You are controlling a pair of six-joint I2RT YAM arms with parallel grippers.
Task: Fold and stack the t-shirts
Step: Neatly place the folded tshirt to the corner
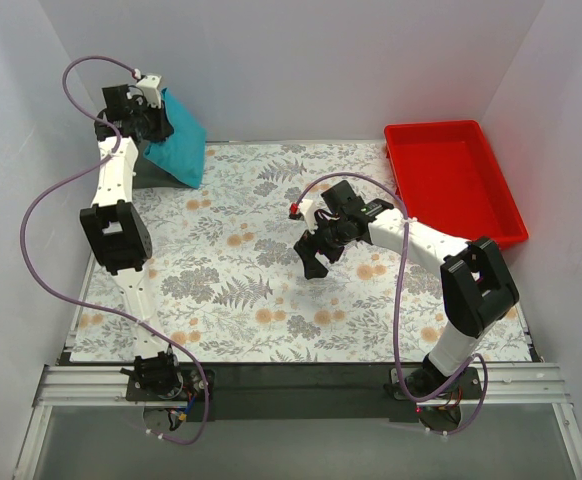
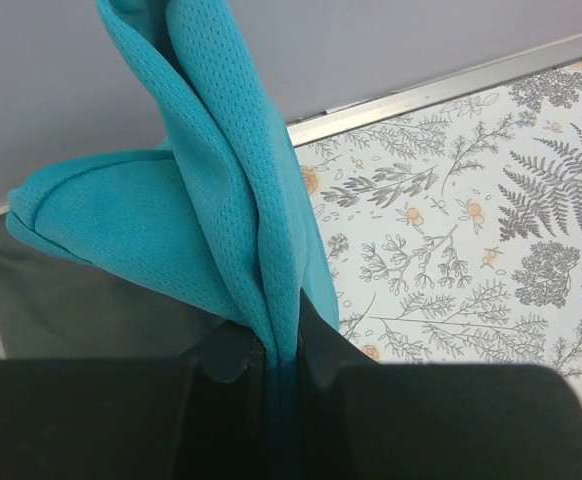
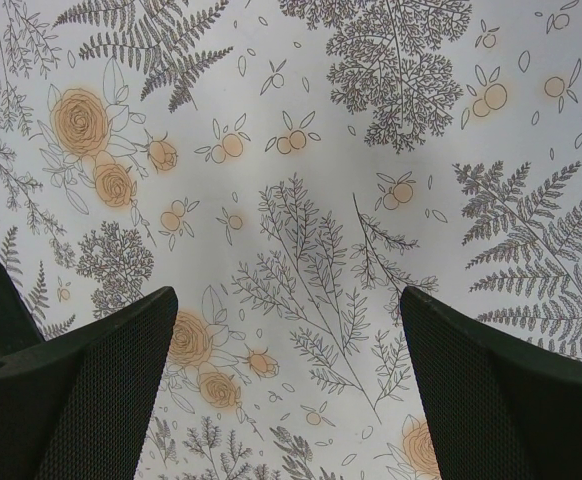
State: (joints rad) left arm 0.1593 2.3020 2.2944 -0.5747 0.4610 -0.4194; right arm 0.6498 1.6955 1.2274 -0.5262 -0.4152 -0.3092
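My left gripper [image 1: 156,125] is raised at the far left corner and shut on the teal t-shirt [image 1: 179,142], which hangs from it down to the table. In the left wrist view the teal cloth [image 2: 231,190] runs bunched into the closed jaws. A dark grey t-shirt [image 1: 154,171] lies under and behind it at the back left; it also shows in the left wrist view [image 2: 81,300]. My right gripper [image 1: 316,262] is open and empty, hovering over the middle of the floral cloth [image 3: 301,200], well apart from both shirts.
A red plastic tray [image 1: 453,180] stands at the back right. The floral table cloth [image 1: 271,300] covers the table. White walls close in the left, back and right sides.
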